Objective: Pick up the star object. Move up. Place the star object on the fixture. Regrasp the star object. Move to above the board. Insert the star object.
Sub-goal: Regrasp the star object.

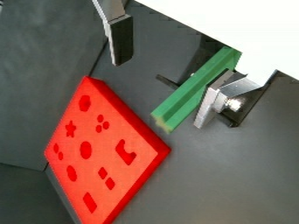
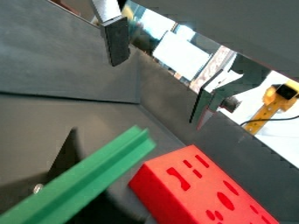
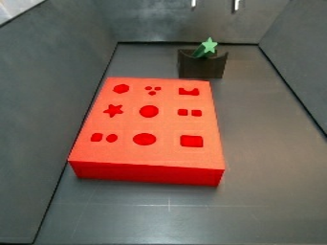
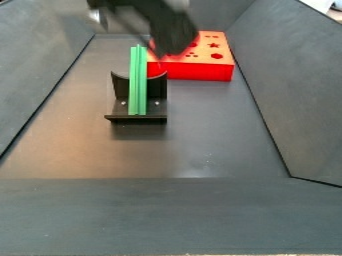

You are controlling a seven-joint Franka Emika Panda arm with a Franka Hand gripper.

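Observation:
The green star object point(image 4: 138, 78) lies in the notch of the dark fixture point(image 4: 136, 118), its star end showing in a side view point(image 3: 207, 45). My gripper point(image 4: 150, 22) is open and empty, raised above the peg and fixture; only its fingertips point(image 3: 194, 4) show at the top of a side view. In both wrist views the peg point(image 1: 193, 87) point(image 2: 87, 179) lies below the spread fingers point(image 1: 117, 39) point(image 2: 114, 39), untouched. The red board point(image 3: 147, 153) with shaped holes lies flat beside the fixture, also in view from the wrist point(image 1: 100, 149).
Dark sloping walls point(image 3: 76, 77) enclose the grey floor on all sides. The board point(image 4: 201, 58) lies beyond the fixture in a side view, with bare floor point(image 4: 174, 150) in front of the fixture.

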